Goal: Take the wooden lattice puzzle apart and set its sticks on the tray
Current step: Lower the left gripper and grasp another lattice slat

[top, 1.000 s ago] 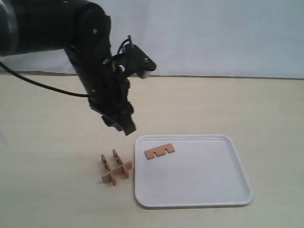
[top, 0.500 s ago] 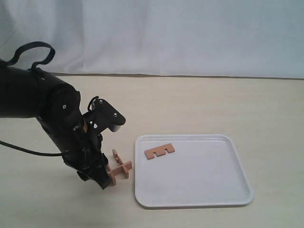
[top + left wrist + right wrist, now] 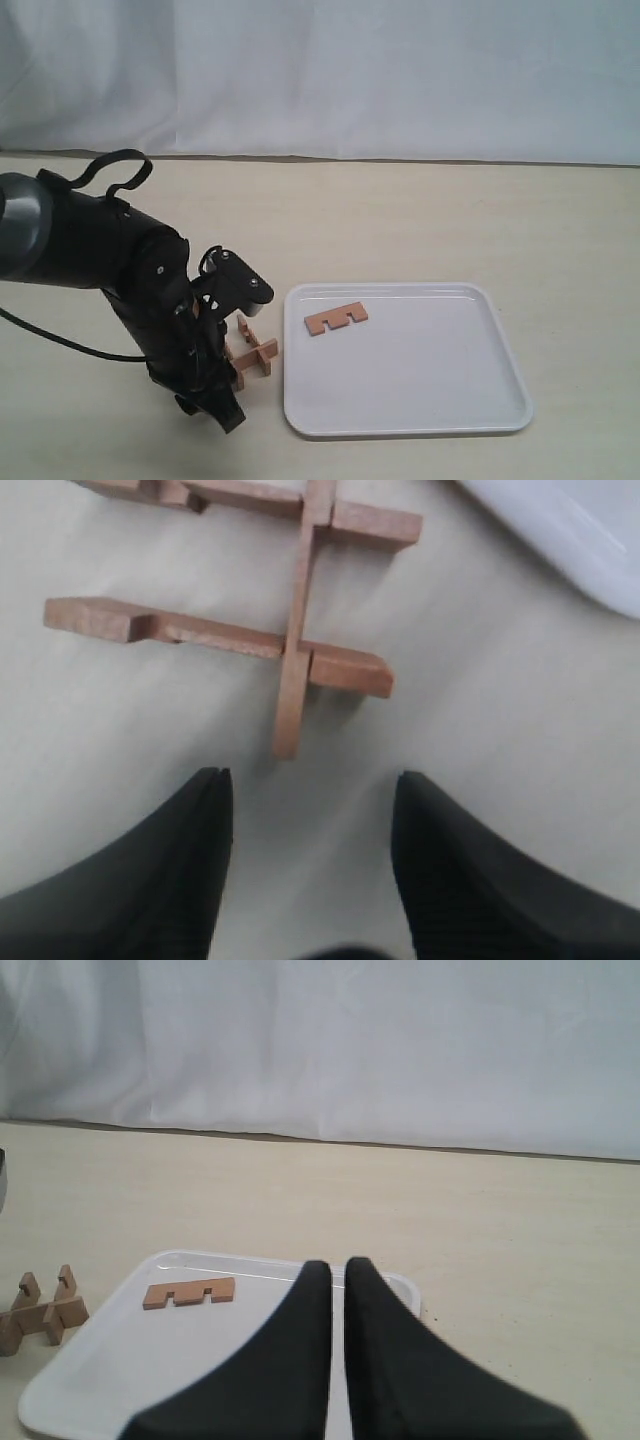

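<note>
The wooden lattice puzzle [image 3: 254, 356] lies on the table just left of the tray [image 3: 420, 385]; three sticks still interlock in it. One loose stick [image 3: 337, 319] lies flat in the tray's far left part. My left gripper [image 3: 226, 413] is down at table level on the near-left side of the puzzle. In the left wrist view it is open [image 3: 312, 780], and the puzzle [image 3: 300, 630] lies just beyond its fingertips with one stick end pointing into the gap. My right gripper [image 3: 338, 1265] is shut and empty, held back on the near side of the tray [image 3: 120, 1360], and sees the loose stick [image 3: 188, 1292] and the puzzle [image 3: 40, 1315].
The tan table [image 3: 450, 220] runs back to a white cloth backdrop [image 3: 400, 70]. The left arm's black bulk [image 3: 100, 270] and its cable stand left of the puzzle. A tray corner [image 3: 570, 520] shows in the left wrist view.
The left arm has swung down from above the tray's far-left corner to the table beside the puzzle, ending lower and nearer. Puzzle and loose stick have not moved.
</note>
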Robot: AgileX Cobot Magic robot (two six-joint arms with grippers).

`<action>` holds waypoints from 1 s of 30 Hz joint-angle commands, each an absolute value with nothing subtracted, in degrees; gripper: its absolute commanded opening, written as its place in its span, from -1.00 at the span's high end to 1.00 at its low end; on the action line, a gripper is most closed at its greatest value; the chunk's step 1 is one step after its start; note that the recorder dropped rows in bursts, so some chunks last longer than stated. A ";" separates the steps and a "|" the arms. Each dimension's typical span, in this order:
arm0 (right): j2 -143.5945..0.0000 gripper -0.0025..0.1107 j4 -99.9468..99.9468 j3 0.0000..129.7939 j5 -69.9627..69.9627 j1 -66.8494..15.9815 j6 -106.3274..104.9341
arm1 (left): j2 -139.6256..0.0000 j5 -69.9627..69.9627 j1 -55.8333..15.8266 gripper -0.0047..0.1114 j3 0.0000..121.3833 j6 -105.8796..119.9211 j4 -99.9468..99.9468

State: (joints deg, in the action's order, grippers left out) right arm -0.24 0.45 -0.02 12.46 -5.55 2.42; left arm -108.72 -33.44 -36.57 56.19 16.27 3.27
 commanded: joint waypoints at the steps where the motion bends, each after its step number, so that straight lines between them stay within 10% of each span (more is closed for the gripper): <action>1: 0.00 0.88 0.50 0.00 12.17 -5.51 2.16 | -109.09 -29.43 -36.74 0.11 56.08 16.59 3.70; 12: 0.00 0.88 0.50 0.00 12.17 -5.51 2.16 | -109.32 -27.49 -36.74 0.12 56.08 16.59 3.70; 30: 0.00 0.88 0.50 0.00 12.17 -5.51 2.16 | -109.32 -28.08 -36.74 0.72 56.08 16.70 3.50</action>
State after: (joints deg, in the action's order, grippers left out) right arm -0.24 0.45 -0.02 12.46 -5.55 2.42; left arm -109.10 -27.92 -36.57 56.19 16.50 3.27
